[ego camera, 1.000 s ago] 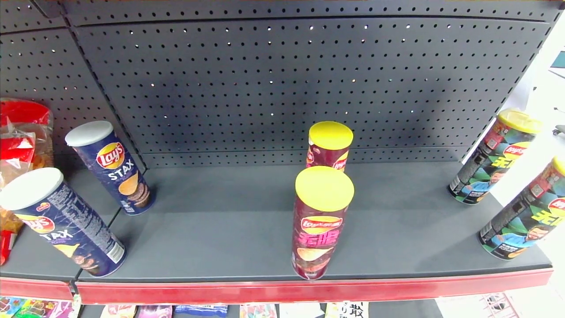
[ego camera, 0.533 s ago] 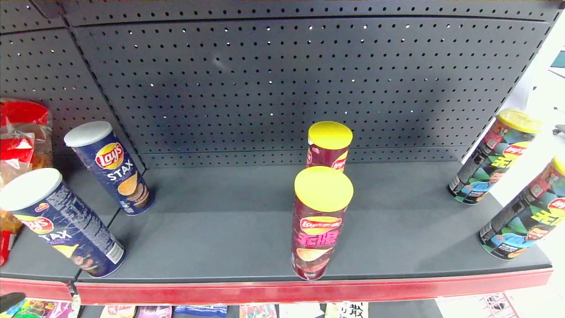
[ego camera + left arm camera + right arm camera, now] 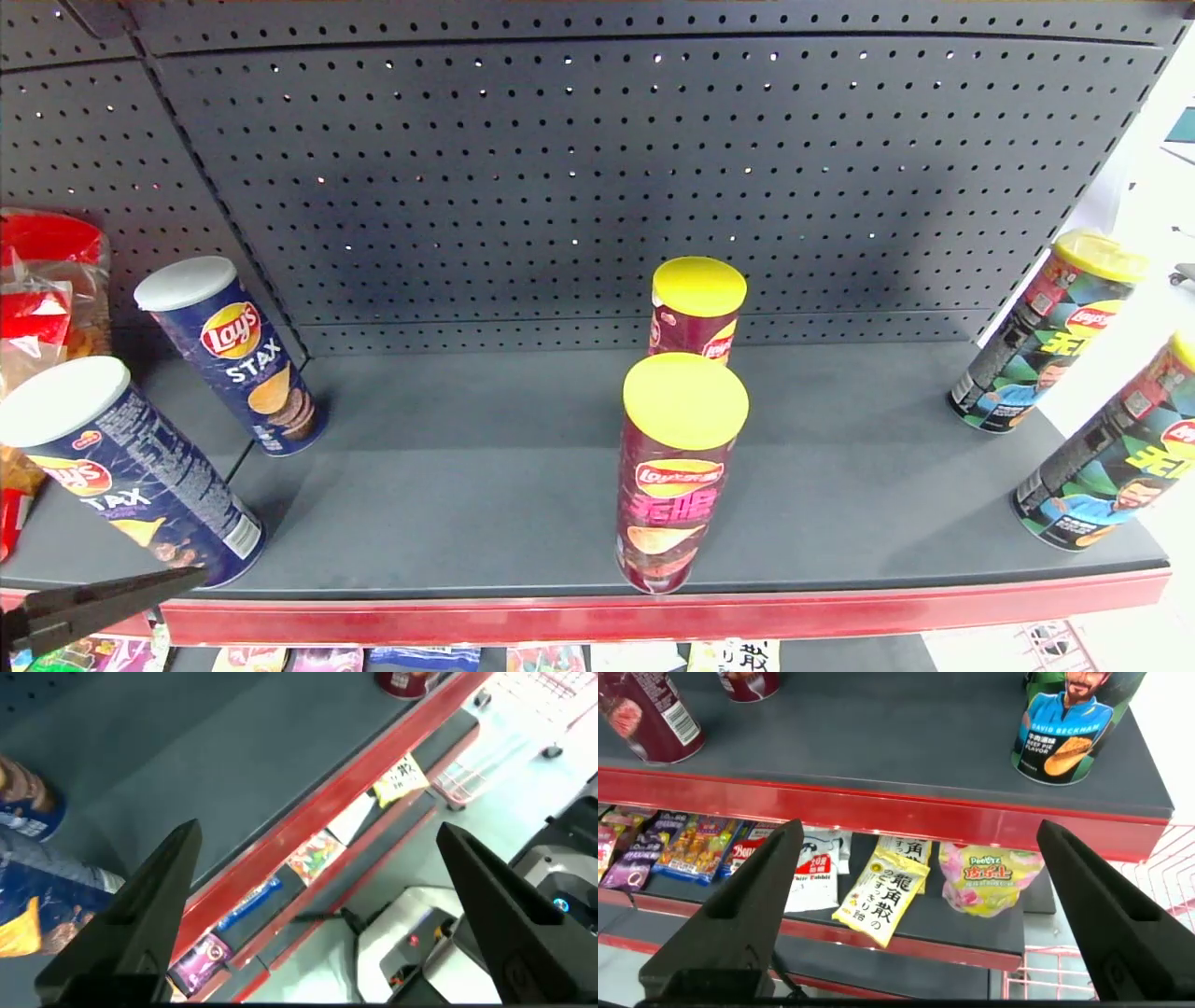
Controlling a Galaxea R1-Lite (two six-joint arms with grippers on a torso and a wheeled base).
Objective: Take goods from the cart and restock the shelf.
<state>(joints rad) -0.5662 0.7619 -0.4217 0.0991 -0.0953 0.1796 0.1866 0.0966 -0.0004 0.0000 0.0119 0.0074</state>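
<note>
the shelf (image 3: pixel 485 485) i'm looking at is a dark grey deck with a pegboard (image 3: pixel 597 187) behind it and a red lip (image 3: pixel 653 618) along its near edge. every can on it stands on its base. around the middle, the near maroon can (image 3: pixel 674 485), yellow-lidded, sits close to the lip. the far maroon can (image 3: pixel 695 313) stands right behind it, by the pegboard. on the left, the near blue can (image 3: pixel 140 485) and the far blue can (image 3: pixel 238 364), both white-lidded, stand one behind the other, well apart from the maroon pair. on the right, the far green can (image 3: pixel 1036 345) and the near green can (image 3: pixel 1106 467) stand at the end of the deck. bagged snacks (image 3: pixel 42 280) with red tops sit at the far left.

my left gripper (image 3: pixel 318 829) hangs in front of the lip at the near left, its jaws spread wide with nothing between them. one of its fingers (image 3: pixel 103 599) shows just below the near blue can. my right gripper (image 3: pixel 919 826) hangs in front of the lip on the right side, jaws also wide apart and empty, with the near green can beyond it. snack packets (image 3: pixel 882 891) lie on the tier below.
</note>
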